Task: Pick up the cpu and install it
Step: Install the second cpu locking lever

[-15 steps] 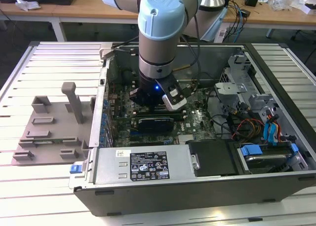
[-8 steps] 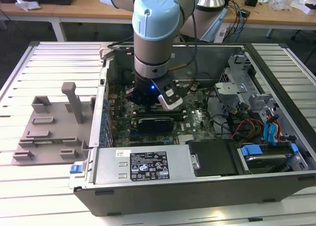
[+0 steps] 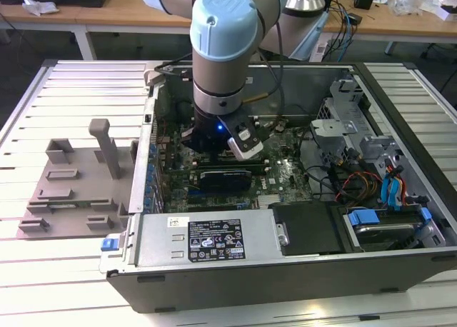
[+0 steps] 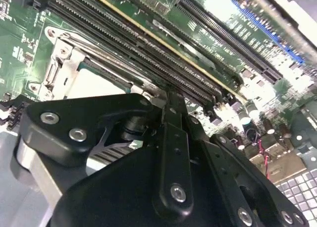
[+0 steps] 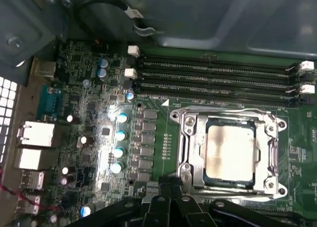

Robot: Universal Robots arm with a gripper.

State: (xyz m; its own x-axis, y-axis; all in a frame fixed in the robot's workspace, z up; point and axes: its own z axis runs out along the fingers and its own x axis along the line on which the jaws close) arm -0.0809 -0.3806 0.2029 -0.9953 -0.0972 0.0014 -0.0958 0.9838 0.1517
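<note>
One cpu [image 5: 230, 152] sits in its socket frame [image 5: 190, 147], right of centre in the first wrist view; our hand [image 5: 171, 190] hovers just below-left, apart from it, fingers pressed narrow, holding nothing.

The case [image 3: 285, 220] is lying open on the table [image 3: 71, 84], with the tray [image 3: 71, 191] sitting beside it toward the exterior view's left. Inside, the cpu [image 5: 230, 152] is sitting in the socket [image 5: 190, 152] on the board [image 5: 163, 138], just beside the slots [image 5: 218, 76].
</note>
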